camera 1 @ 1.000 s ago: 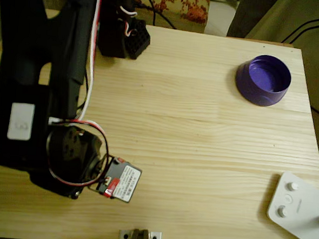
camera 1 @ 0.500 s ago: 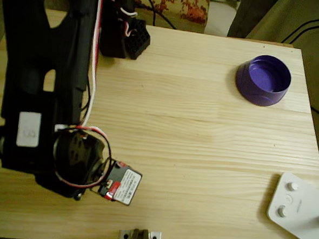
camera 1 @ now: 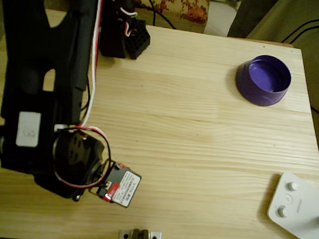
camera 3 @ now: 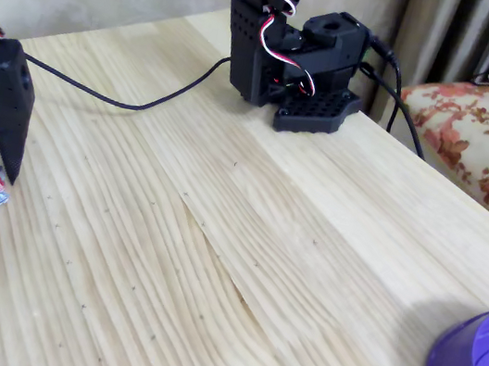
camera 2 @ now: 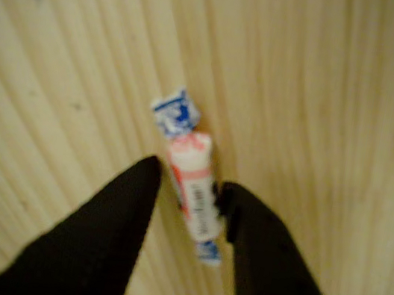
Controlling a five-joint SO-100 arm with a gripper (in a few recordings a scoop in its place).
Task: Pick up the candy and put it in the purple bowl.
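Two gripper (camera 2: 187, 184) fingers low, straddling candy (camera 2: 191, 189)

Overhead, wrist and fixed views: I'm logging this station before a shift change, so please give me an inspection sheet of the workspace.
Surface: pale wooden table, bare in the middle.
Job's things: candy lies on the wood between the claw's fingers; purple bowl stands far off, empty.
Clutter: white device with round knobs at the table's corner; small metal bracket at its edge.
Grippers: claw open, straddling the candy.
Cables: black cable across the table; red and white wires along the arm.
Surroundings: floral cushion beside the table.
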